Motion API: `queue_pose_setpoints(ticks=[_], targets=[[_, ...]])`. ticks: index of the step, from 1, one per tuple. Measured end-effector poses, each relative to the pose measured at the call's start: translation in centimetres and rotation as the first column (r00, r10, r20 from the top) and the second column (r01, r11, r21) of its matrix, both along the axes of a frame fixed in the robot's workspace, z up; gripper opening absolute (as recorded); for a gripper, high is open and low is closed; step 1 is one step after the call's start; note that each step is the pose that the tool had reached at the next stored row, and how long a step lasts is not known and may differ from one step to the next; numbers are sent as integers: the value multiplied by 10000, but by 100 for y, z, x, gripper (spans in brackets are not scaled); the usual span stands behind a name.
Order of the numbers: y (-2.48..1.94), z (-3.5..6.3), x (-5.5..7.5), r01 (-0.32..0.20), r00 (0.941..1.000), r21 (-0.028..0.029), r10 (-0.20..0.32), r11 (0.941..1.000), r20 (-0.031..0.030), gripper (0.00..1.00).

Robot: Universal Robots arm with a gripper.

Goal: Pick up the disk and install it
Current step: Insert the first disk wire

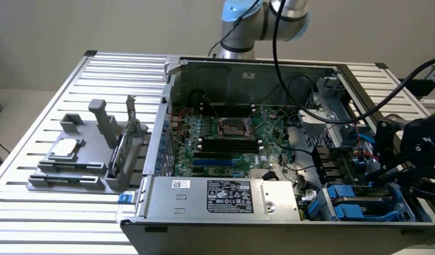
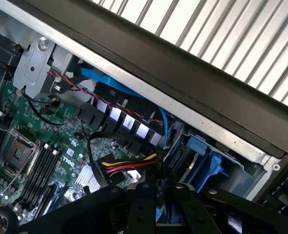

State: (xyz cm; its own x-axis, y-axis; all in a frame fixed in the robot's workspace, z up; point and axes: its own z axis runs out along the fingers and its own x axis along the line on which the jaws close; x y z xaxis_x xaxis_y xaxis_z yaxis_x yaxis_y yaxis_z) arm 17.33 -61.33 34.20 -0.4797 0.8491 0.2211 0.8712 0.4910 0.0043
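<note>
My black gripper point(image 1: 386, 179) hangs over the drive bay in the corner of the open computer case point(image 1: 203, 71), at the exterior view's right. Its fingers point(image 2: 143, 195) stand close together with a sliver of blue between them. They appear shut on the disk point(image 1: 359, 193), a flat grey drive in a blue carrier point(image 2: 208, 165), which lies low in the bay just beyond the fingertips. My gripper point(image 2: 157, 187) and its body cover part of the disk.
The case's motherboard point(image 1: 228, 138) lies exposed, with a silver power supply point(image 1: 224, 195) along the near wall. Red, yellow and black cables point(image 2: 129, 165) and a blue cable point(image 2: 105, 80) run beside the bay. A grey stand point(image 1: 75, 164) holding a small silver chip point(image 1: 67, 149) sits on the slatted table point(image 1: 33, 223).
</note>
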Motion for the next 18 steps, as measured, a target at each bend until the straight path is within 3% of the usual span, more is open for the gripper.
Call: queue_pose_setpoints(ticks=[4,8,15,18], targets=[[-1,6,1,164,9998,-6,-164,9999,-91,18],[-2,6,2,652,9978,-29,-652,9979,-103,18],[-2,6,2,1522,9883,-78,-1523,9883,-120,18],[-6,9,1,1776,9839,-120,-1778,9840,-202,18]])
